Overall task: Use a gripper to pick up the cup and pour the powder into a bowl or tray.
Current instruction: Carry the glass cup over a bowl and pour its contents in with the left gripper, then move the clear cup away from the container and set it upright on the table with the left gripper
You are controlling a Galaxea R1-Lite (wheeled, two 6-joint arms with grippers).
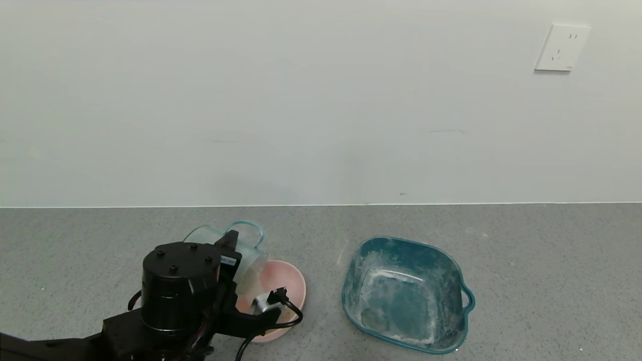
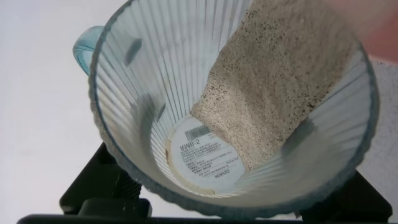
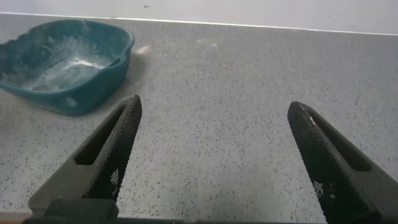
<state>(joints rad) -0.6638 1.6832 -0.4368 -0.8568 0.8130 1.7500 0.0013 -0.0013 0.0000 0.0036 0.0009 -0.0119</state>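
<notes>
Cup (image 1: 235, 253) clamped, tipped by left gripper (image 1: 241, 281), half-hiding bowl (image 1: 288, 286); right gripper (image 3: 214, 155) wide open

Head view looks down from above across the grey counter (image 1: 526, 260) toward the far wall. Left wrist peers straight into the cup (image 2: 155, 93), very near. Right wrist looks out from well above the counter, sharing the teal tray (image 3: 68, 62).

Left gripper (image 1: 241, 260) raised and tilted, jaws clamped — right gripper (image 3: 214, 155) raised too, jaws spread wide
</notes>
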